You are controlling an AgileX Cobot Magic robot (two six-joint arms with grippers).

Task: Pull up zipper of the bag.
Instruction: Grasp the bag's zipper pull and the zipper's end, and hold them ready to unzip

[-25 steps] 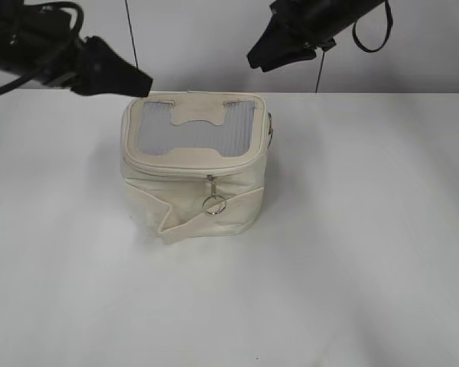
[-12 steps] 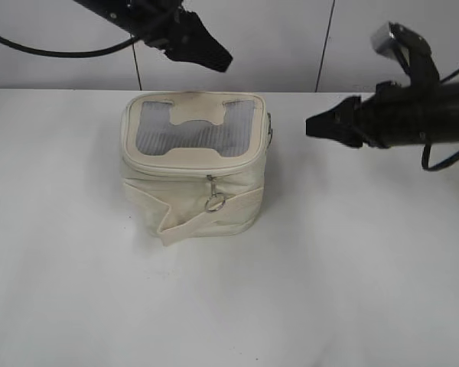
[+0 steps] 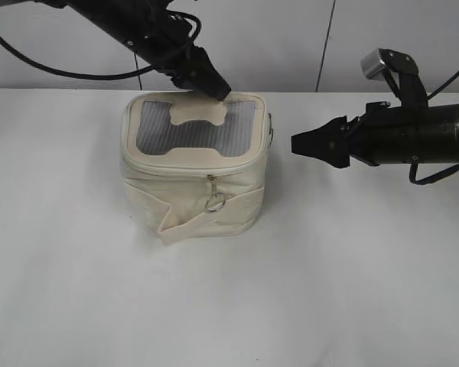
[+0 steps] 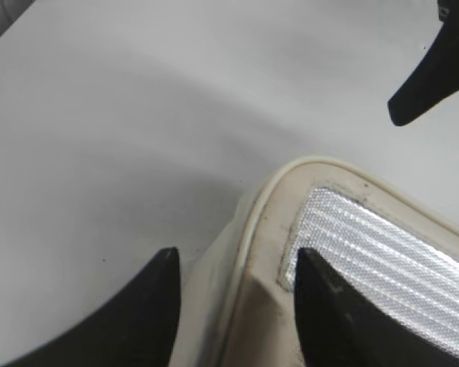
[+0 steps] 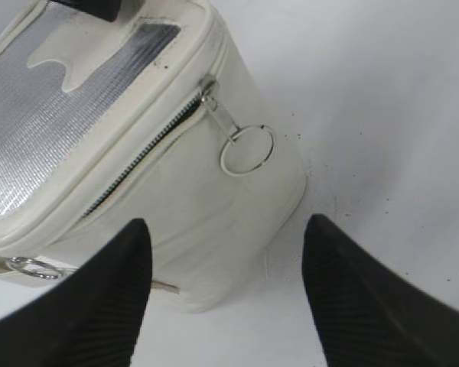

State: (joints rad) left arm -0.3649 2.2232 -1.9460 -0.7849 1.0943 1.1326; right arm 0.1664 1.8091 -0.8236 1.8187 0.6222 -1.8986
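Observation:
The cream bag point(image 3: 185, 162) stands on the table, grey mesh lid up. Its zipper point(image 3: 211, 182) runs round the lid's rim; one slider with a silver ring pull point(image 3: 215, 203) hangs at the front. My left gripper point(image 3: 216, 89) is open at the lid's back edge, and in the left wrist view point(image 4: 237, 260) its jaws straddle a corner of the bag's rim point(image 4: 269, 218). My right gripper point(image 3: 297, 143) is open and empty, just right of the bag. The right wrist view point(image 5: 228, 225) shows a slider point(image 5: 209, 96), its ring pull point(image 5: 247, 150) and dark teeth on the bag's side point(image 5: 180, 183).
The white table point(image 3: 329, 267) spreads on all sides of the bag. A second ring pull point(image 5: 32, 267) shows at the left edge of the right wrist view. A cream strap point(image 3: 185, 226) juts from the bag's front. A wall stands behind the table.
My left gripper has dropped from above the bag to the lid's back edge. My right gripper has swung in from the upper back, then moved a little left towards the bag.

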